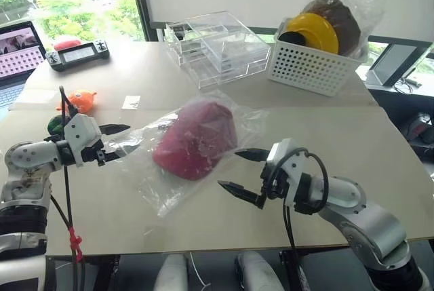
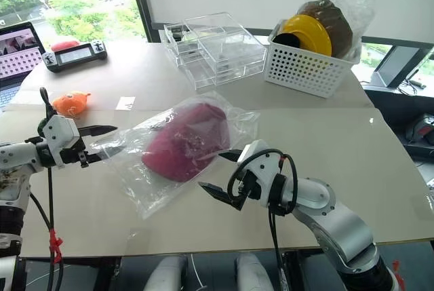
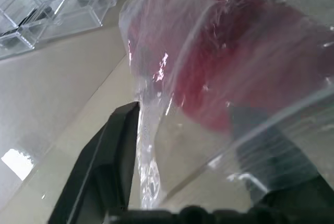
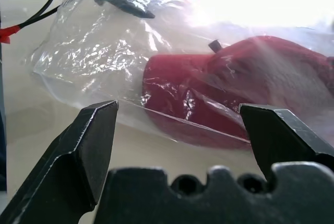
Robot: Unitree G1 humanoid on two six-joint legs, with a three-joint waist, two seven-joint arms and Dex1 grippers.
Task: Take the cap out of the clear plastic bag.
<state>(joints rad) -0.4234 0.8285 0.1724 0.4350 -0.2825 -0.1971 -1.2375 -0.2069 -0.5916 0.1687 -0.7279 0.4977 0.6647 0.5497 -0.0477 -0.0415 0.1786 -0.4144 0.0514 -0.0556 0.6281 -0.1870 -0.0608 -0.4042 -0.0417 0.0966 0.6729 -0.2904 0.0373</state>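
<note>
Gripping looks like the step in hand: on the left, the left tool (image 1: 115, 143) has its two fingers on either side of the near edge of the clear plastic bag (image 1: 152, 182), one finger above the film and one seen through it in the left wrist view, the gap between them partly open; whether they pinch the plastic yet I cannot tell. The bag lies flat on the pale surface (image 1: 366, 148) between the two arms, and the red cap (image 1: 196, 140) sits inside it near the middle, close to the left tool's tips. Further right, the right tool (image 1: 245, 171) hovers just beside the cap in the bag, its fingers spread wide and holding nothing, with the cap bulging between them in the right wrist view. My judgement is that the next move calls for one tool to pin the plastic while the other reaches the cap through the bag's mouth.
</note>
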